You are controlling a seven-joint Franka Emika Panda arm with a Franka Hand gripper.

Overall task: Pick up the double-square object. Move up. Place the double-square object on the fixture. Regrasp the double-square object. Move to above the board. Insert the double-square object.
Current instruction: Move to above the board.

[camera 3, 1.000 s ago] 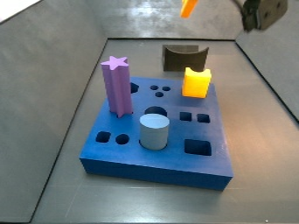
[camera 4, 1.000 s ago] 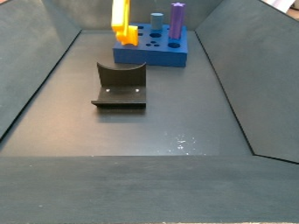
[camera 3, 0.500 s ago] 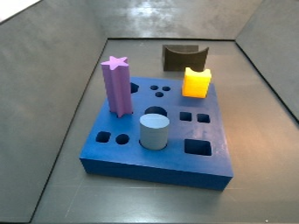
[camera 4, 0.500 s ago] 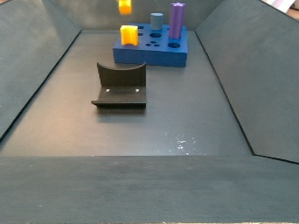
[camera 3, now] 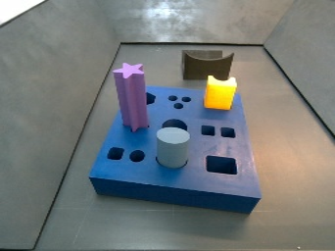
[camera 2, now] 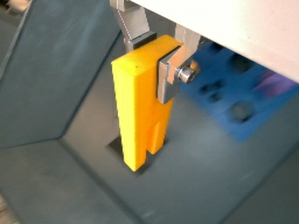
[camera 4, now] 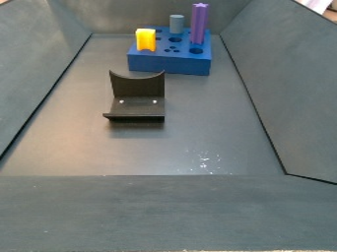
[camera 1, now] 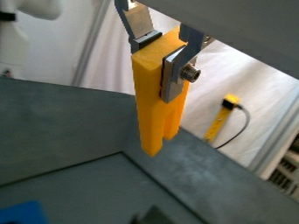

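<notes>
My gripper (camera 1: pixel 160 57) shows only in both wrist views, shut on the upper end of the double-square object (camera 1: pixel 158 105), a long orange-yellow bar that hangs upright below the fingers. It shows again in a wrist view (camera 2: pixel 138 105), where its lower end has a lengthwise groove. Gripper (camera 2: pixel 158 54) and bar are out of both side views. The blue board (camera 3: pixel 170 191) lies on the bin floor and also shows in a side view (camera 4: pixel 178 65) and a wrist view (camera 2: pixel 239 83). The dark fixture (camera 3: pixel 205 64) stands on the floor apart from the board, seen also in a side view (camera 4: pixel 136 96).
On the board stand a purple star post (camera 3: pixel 129 96), a grey cylinder (camera 3: pixel 173 147) and a stubby yellow block (camera 3: pixel 220 92). Sloping grey bin walls (camera 4: pixel 39 89) enclose the floor on all sides.
The gripper has risen with the bar. One second ago both showed at the top of the side views; now they are above both side views.
</notes>
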